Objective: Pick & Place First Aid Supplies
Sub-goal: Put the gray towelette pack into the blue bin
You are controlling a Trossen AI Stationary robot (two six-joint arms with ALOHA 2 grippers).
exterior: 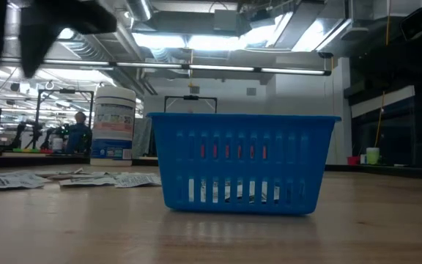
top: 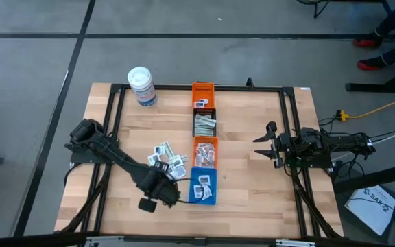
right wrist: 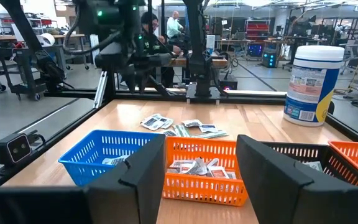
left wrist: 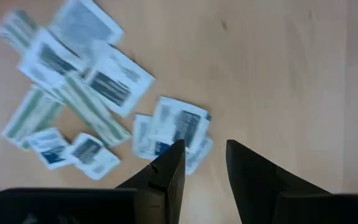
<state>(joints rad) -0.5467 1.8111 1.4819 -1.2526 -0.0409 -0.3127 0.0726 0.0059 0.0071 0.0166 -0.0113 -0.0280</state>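
- Left gripper (left wrist: pixel 204 163) over the table (top: pixel 252 199), lower centre-left of the high view, beside the blue bin (top: pixel 203 185) — fingers parted, nothing between them.
- First aid supplies (top: pixel 169 158): loose scatter of white packets and pale strips on the wood, just above that gripper; more lie in the bins.
- Right gripper (top: pixel 265 145) idle at right-centre, fingers apart, empty.
- White tub (top: pixel 142 86) upper left.

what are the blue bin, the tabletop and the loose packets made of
Blue bin: likely moulded plastic, with slotted walls and an even colour. Tabletop: wood, pale planks with visible grain. Loose packets: probably paper or foil-lined sachets, flat, white and printed; which one is unclear.
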